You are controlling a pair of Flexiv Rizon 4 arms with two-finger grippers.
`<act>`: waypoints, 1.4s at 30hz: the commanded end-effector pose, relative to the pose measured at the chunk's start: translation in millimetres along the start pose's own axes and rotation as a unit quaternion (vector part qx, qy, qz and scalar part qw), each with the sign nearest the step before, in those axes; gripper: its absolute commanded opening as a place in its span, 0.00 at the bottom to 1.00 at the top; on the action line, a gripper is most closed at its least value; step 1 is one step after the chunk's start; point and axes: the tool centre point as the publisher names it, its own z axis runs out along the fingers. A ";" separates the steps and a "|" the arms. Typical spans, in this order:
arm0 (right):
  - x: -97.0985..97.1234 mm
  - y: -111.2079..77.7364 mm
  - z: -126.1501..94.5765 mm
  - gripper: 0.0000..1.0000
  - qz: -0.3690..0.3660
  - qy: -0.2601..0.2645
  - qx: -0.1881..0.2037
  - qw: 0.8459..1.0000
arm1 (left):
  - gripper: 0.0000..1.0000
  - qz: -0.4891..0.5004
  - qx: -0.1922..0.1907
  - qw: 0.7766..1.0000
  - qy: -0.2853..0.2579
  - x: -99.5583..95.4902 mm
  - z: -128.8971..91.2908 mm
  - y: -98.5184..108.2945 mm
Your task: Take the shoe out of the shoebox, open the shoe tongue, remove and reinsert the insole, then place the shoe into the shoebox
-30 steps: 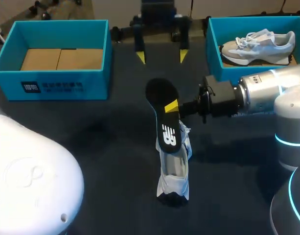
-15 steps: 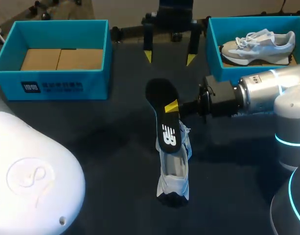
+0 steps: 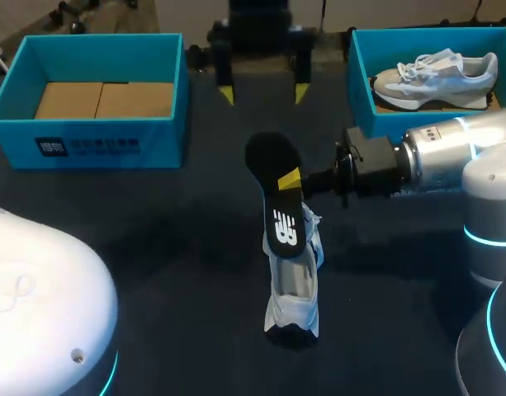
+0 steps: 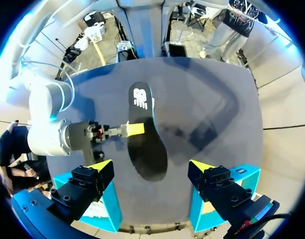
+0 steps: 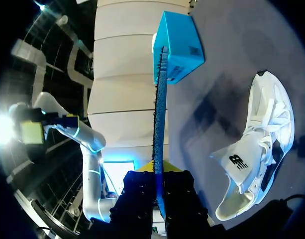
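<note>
My right gripper (image 3: 292, 180) is pinched on the insole (image 3: 273, 205), right over the shoe (image 3: 292, 297) on the table (image 3: 153, 247) — long axes roughly lined up, so reinserting is mostly straight down — left gripper (image 3: 263, 91) hangs wide open, empty, well behind

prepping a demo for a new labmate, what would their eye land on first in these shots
The black insole stands out first, pinched by the right hand and held over mid-table, with the white shoe just under it. Next come the bright blue boxes at the far corners: the left shoebox holds only cardboard, and the right shoebox holds a second shoe. The left hand hangs open at the far edge between them.
</note>
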 end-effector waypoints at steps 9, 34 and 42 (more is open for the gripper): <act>0.2 -0.6 0.8 0.00 0.000 -0.001 -0.001 1.000 | 1.00 0.003 -0.103 0.886 -0.451 47.5 40.1 -23.4; 0.2 -0.6 0.8 0.00 0.000 -0.001 -0.001 1.000 | 1.00 0.011 -0.085 0.827 -0.555 82.8 77.7 -25.9; 0.2 -0.6 0.8 0.00 0.000 -0.001 -0.001 1.000 | 1.00 0.039 -0.068 0.756 -0.650 78.0 106.9 -30.5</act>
